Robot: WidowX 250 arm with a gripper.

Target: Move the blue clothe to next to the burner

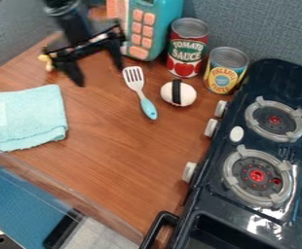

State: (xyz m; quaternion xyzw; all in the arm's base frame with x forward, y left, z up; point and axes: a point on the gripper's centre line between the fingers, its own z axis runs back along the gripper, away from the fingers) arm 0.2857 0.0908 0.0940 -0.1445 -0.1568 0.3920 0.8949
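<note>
My gripper (100, 72) hangs open over the back left of the wooden counter, its two black fingers spread with nothing between them. In front of it and to the left, a folded light blue cloth (27, 118) lies flat near the counter's left front edge, apart from the gripper. On the dark stove at the right are two round burners: the front burner (257, 176) and the rear burner (274, 120), each with a grey ring and a red centre.
A spatula (140, 92) and a white egg-shaped item with a black band (178, 93) lie mid-counter. Behind stand a tomato sauce can (188, 47), a second can (226, 70) and a teal toy (148, 29). White knobs (211, 127) and a black handle (159, 228) project from the stove.
</note>
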